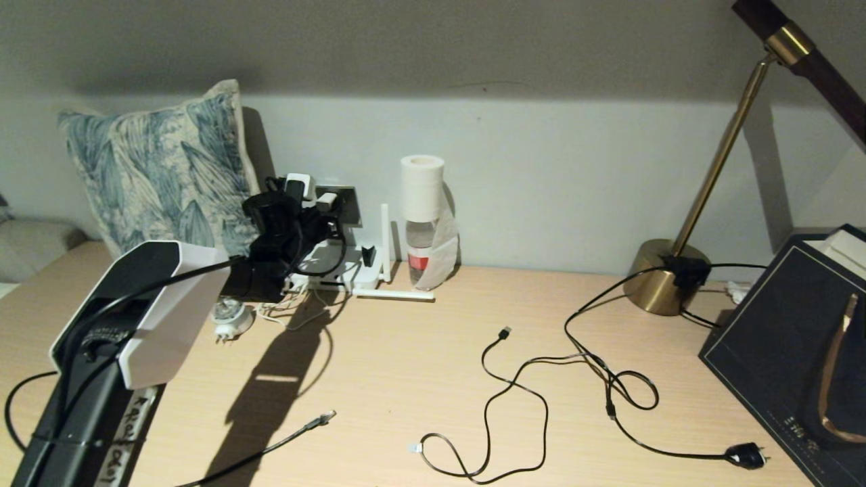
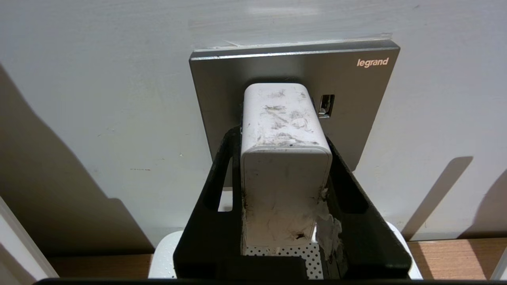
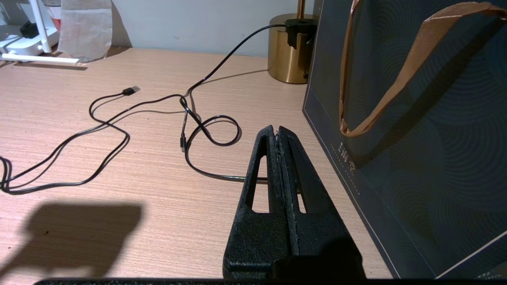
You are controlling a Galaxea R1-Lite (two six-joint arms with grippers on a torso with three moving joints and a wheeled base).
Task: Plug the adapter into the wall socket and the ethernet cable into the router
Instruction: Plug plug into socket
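left gripper (image 2: pixel 283 174) clamps my adapter (image 2: pixel 283 130) by its flat sides, nose at wall socket (image 2: pixel 356 91); light, rigid, slick plastic; hold mid-body.

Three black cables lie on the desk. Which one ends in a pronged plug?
The thin black cord running from the brass lamp base; its black pronged plug lies beside the dark paper bag. The others end in a USB tip and a clear clip.
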